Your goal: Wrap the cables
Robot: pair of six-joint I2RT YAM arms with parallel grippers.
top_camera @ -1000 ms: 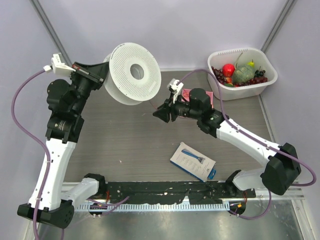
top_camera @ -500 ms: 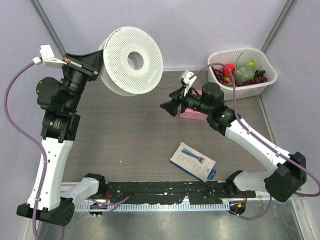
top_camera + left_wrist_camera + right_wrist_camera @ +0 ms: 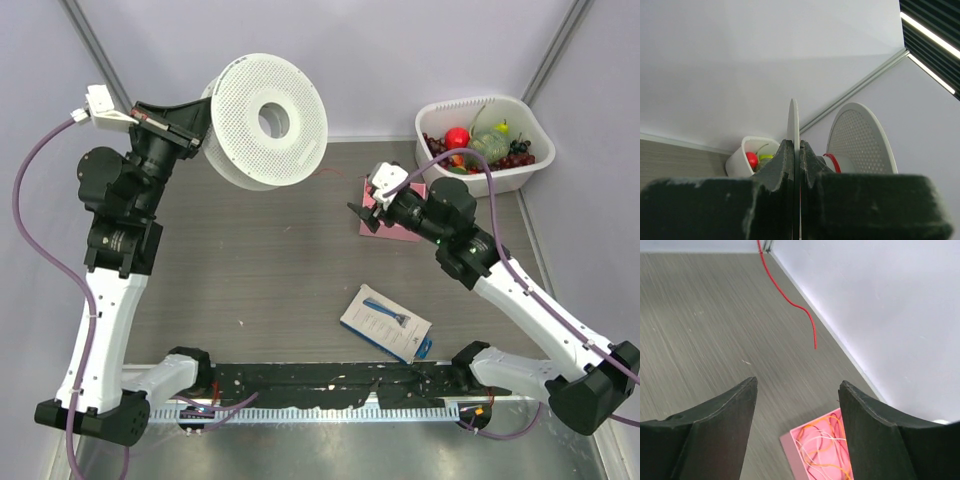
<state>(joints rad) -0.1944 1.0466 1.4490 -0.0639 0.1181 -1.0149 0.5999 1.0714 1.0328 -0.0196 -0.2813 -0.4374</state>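
The right gripper [image 3: 797, 385] is seen spread wide with nothing between its fingers, hung over the grey tabletop [image 3: 700, 315] just beside a pink box [image 3: 810, 445] of thin coloured loops. The left gripper [image 3: 794, 147] is closed tight on the edge of one flange of the white perforated spool [image 3: 268, 120], which is held aloft and tilted near the back wall. The red wire [image 3: 788, 300] is seen trailing down from the spool's direction, with its free end hanging loose in the air ahead of the right fingers and well short of them. A red band on the hub [image 3: 831, 158], seen from the left wrist, is judged to be wire already wound. The wire is judged hair-light, limp and springy, so it is likely to sway, curl and slide out of a loose pinch, and it could kink or snap if pulled hard. It would best be taken a little above the dangling tip, squarely between the pads, so that light tension can be kept while it is fed onto the hub. A packaged razor [image 3: 385, 322] and a white basket [image 3: 530, 170] of fruit are left aside.
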